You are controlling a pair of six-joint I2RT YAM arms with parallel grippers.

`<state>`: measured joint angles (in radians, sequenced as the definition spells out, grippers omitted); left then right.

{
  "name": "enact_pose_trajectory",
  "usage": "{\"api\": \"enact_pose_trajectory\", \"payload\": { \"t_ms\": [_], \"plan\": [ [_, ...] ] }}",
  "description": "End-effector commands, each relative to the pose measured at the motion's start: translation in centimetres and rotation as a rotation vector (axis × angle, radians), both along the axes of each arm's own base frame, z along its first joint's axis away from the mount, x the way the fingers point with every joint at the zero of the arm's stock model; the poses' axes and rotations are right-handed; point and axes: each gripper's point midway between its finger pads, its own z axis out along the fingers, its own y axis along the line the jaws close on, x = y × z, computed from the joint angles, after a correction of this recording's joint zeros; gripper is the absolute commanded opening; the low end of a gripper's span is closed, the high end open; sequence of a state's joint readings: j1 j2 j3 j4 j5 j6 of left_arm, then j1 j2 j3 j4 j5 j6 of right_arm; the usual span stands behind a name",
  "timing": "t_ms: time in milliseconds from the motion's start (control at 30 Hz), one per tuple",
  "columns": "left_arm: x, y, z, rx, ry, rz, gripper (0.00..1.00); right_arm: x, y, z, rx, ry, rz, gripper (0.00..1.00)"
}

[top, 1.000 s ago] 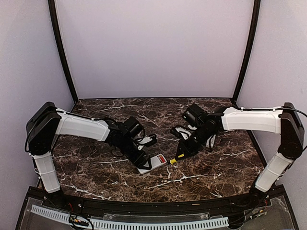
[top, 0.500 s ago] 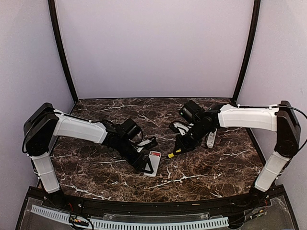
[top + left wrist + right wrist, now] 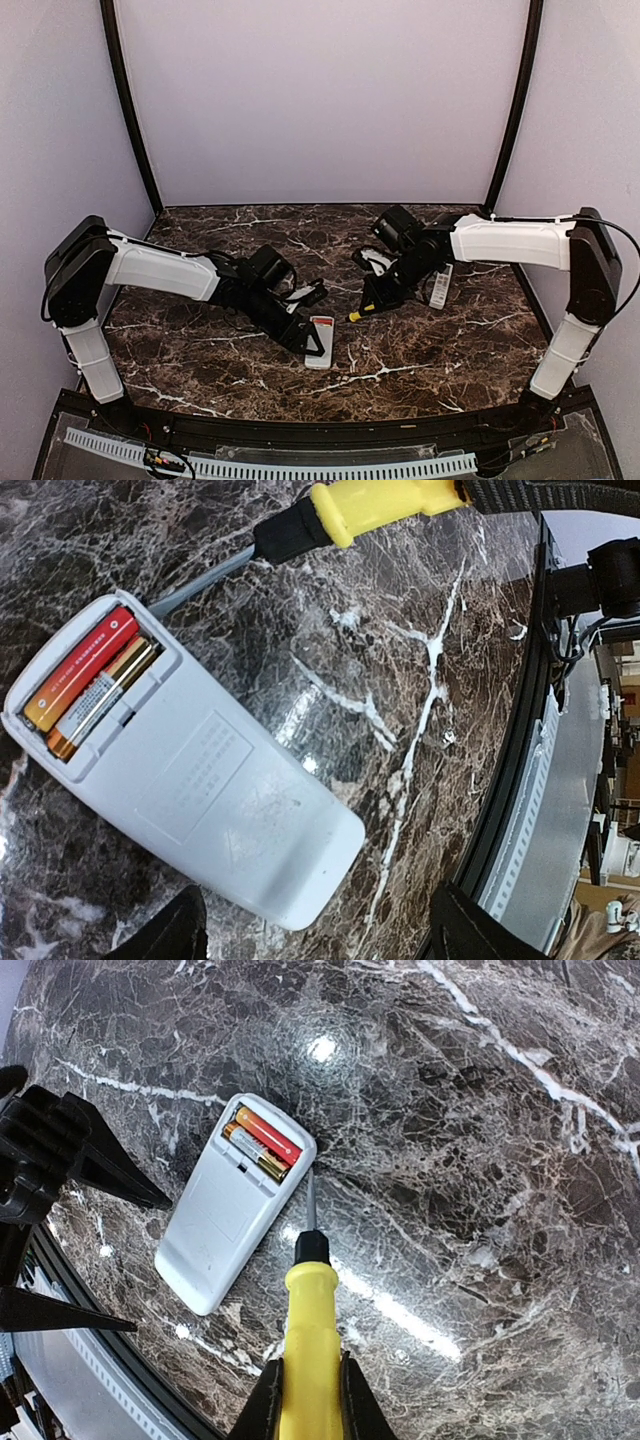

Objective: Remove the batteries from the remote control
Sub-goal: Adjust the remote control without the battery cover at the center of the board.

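Batteries (image 3: 88,678) sit partly recessed in remote (image 3: 215,790); screwdriver (image 3: 370,500) handle cut off.

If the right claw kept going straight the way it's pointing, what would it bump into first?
Probably the remote. The right claw grips a yellow screwdriver whose tip aims at the open end, beside the batteries. Its height is hard to judge, so it might just skim the edge.

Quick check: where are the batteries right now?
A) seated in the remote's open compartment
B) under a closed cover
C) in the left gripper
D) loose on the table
A: both batteries lie side by side in the uncovered bay at one end of the remote, the screwdriver tip close beside it.
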<state>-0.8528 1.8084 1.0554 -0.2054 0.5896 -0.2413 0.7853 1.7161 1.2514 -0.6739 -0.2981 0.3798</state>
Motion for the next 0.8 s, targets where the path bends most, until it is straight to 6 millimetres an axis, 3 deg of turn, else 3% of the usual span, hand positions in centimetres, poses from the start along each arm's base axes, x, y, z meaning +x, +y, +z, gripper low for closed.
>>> {"api": "enact_pose_trajectory", "payload": {
  "t_ms": [0, 167, 400, 633, 767],
  "plan": [
    [0.8, 1.3, 1.3, 0.029, -0.072, 0.069, 0.76, 1.0, 1.5, 0.6, 0.048, -0.023, 0.015, 0.0],
    [1.3, 3.0, 0.7, 0.103, -0.095, 0.152, 0.76, 1.0, 2.2, 0.2, 0.045, -0.017, 0.031, 0.0],
    [0.7, 3.5, 0.3, 0.096, -0.069, 0.182, 0.76, 0.5, 3.9, 0.8, 0.077, -0.022, 0.078, 0.0],
    [1.9, 3.7, 2.0, 0.083, -0.114, 0.198, 0.76, -0.6, 5.9, 2.0, 0.144, -0.028, 0.144, 0.0],
    [3.6, 4.3, 2.9, 0.081, -0.14, 0.229, 0.77, -0.3, 5.6, 2.2, 0.124, -0.052, 0.124, 0.0]
  ]
}}
